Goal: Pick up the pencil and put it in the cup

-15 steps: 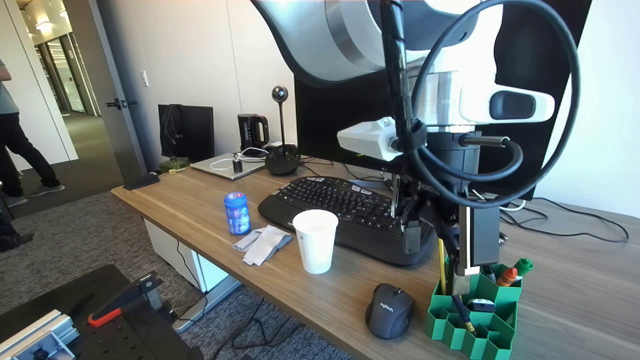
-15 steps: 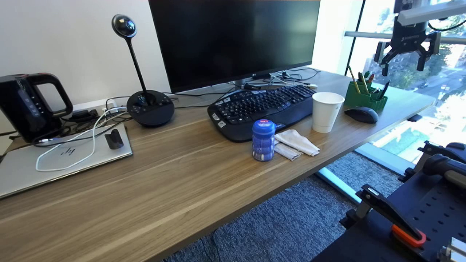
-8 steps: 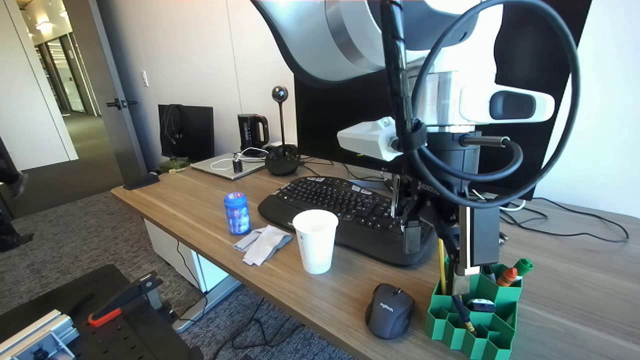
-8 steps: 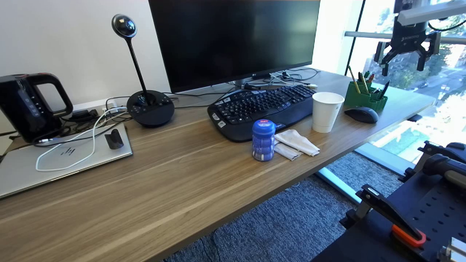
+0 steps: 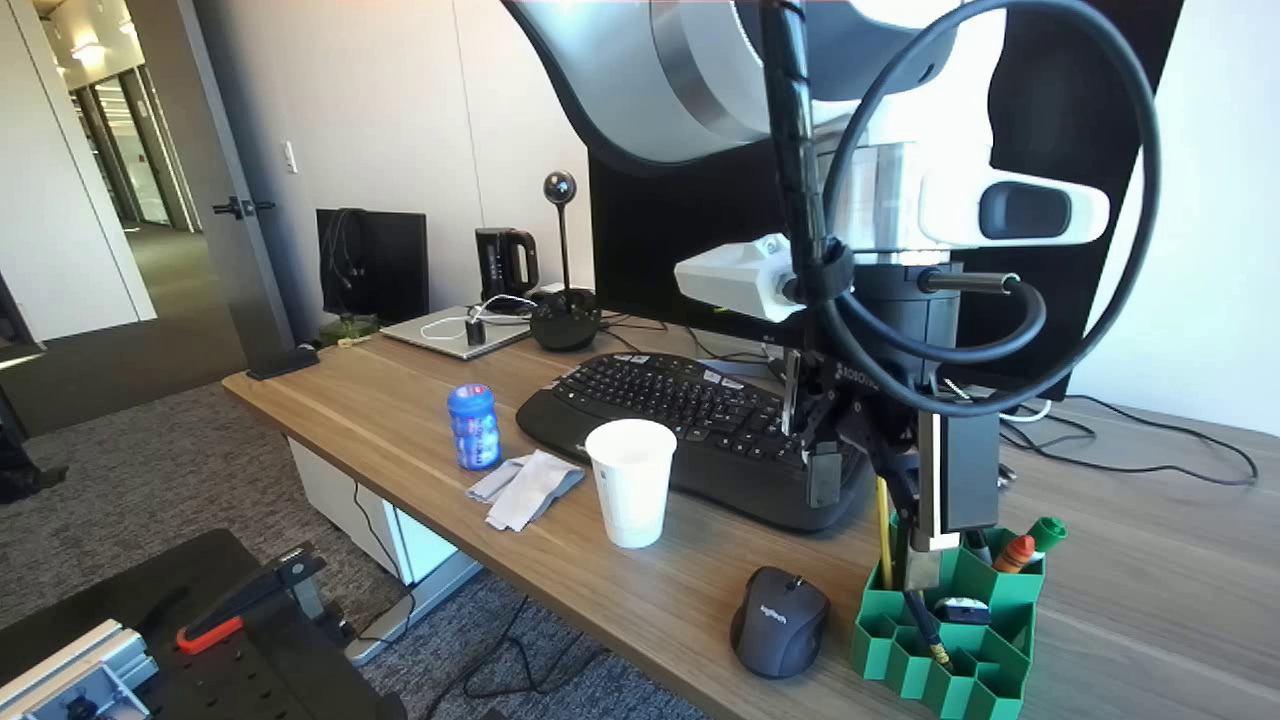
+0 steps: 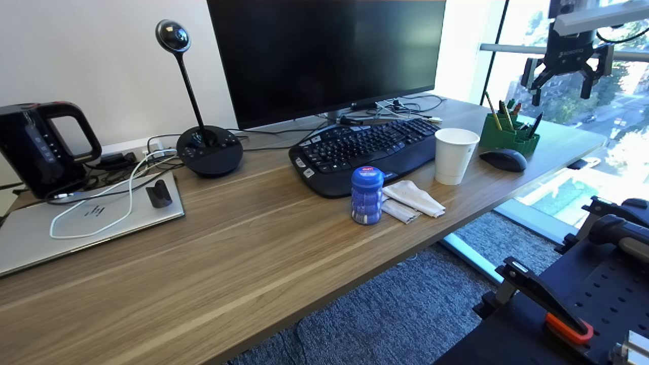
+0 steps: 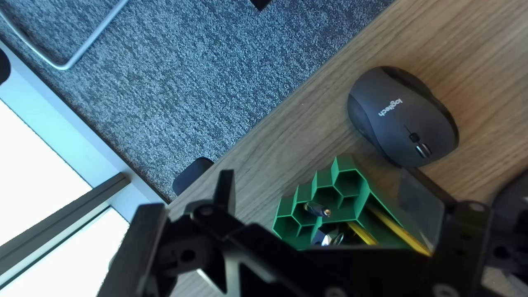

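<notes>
I have the arm (image 5: pixel 630 75) bent high, its wrist (image 5: pixel 880 190) upright, the gripper (image 6: pixel 561 93) pointing straight down above the green pencil holder (image 5: pixel 912 680), apart from it, jaws spread wide, one each side of it in the wrist view.

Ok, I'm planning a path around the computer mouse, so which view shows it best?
The wrist view: it looks down on the mouse, which appears largest there, its logo readable. Both exterior views also show the mouse, but smaller and at a slant.
</notes>
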`<action>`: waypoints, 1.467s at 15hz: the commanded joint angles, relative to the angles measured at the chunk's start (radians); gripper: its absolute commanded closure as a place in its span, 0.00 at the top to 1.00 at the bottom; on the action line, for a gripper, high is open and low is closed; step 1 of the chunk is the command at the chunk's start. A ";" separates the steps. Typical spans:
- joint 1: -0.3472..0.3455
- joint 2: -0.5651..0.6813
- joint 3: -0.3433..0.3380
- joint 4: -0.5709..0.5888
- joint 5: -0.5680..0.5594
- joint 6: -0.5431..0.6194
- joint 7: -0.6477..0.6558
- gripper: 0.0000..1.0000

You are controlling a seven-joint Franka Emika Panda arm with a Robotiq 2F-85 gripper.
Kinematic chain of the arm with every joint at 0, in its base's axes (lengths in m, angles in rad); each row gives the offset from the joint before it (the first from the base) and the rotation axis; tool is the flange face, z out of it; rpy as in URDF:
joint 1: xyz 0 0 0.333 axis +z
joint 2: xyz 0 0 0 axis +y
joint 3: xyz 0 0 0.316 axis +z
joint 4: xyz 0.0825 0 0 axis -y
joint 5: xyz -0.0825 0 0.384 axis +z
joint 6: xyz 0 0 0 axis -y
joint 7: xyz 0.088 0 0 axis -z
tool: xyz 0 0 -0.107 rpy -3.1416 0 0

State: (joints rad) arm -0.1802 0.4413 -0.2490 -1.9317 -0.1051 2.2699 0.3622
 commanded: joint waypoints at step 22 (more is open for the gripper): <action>0.016 0.027 -0.014 0.022 -0.011 -0.003 0.020 1.00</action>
State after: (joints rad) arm -0.1802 0.4461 -0.2490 -1.9326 -0.1066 2.2700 0.3622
